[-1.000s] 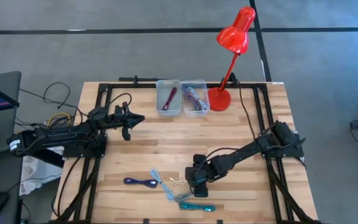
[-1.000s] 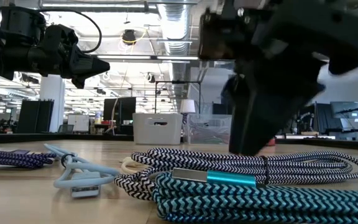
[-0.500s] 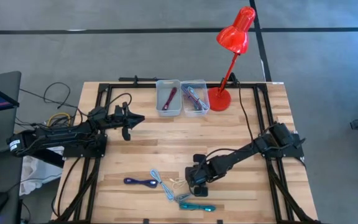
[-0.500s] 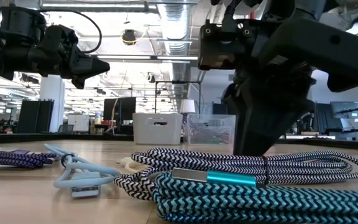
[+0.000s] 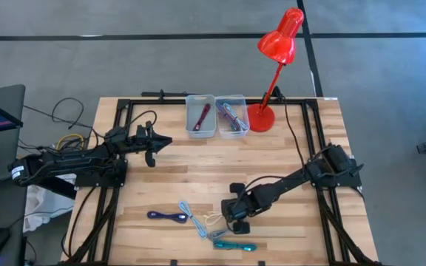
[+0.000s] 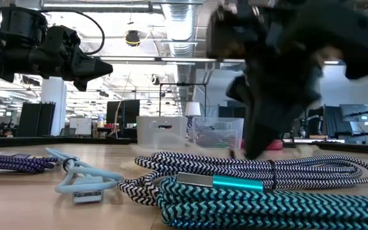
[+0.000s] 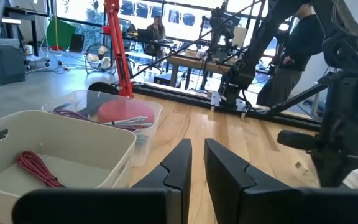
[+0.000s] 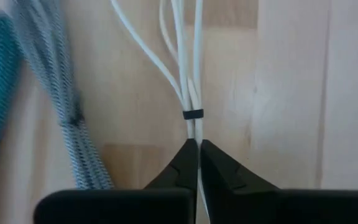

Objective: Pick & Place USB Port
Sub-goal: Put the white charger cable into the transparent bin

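Observation:
A white USB cable, its strands bound by a black tie, lies on the wooden table among other coiled cables near the front edge. In the high view this white cable is beside my right gripper. My right gripper is shut on it and points steeply down. My left gripper hovers level at the table's left, its fingers nearly together with nothing between them, facing the bins. My right gripper pinches the white cable's bundled strands between its two fingertips, just beside the black tie. The fingers come steeply from above. The strands run straight away from the tips, and the cable lies on the wood.
A black-and-white braided cable and a teal one lie close by. A light blue cable and a purple one lie to the left. At the far edge stand a white bin, a clear bin and a red lamp.
My right gripper has stayed over the white cable, and in the low view its fingers have drawn together onto it. The white cable has stirred; the other cables have not shifted.

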Available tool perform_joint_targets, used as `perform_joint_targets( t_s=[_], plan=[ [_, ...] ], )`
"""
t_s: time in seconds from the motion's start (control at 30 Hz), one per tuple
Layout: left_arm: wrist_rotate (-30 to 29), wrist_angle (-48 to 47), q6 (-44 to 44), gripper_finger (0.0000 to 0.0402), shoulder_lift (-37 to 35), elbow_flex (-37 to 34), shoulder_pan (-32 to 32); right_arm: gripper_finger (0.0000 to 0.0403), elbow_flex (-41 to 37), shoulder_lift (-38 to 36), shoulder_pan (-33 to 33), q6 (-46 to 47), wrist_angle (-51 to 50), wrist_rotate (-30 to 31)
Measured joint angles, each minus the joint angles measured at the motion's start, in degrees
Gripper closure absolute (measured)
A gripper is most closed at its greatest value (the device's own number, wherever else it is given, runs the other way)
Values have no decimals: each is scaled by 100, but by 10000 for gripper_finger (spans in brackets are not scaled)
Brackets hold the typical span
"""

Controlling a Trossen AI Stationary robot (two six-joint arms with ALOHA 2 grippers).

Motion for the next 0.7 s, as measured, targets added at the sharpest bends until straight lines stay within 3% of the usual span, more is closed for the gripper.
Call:
perform_joint_targets(
  t_s=[0.23, 0.7],
  plan=[
    [0, 3, 0, 357, 1, 0, 1, 402, 11, -236, -172, -37, -100, 110],
    [0, 2, 20, 357, 0, 0, 2, 403, 7, -1432, -964, -377, -509, 1042]
  ],
)
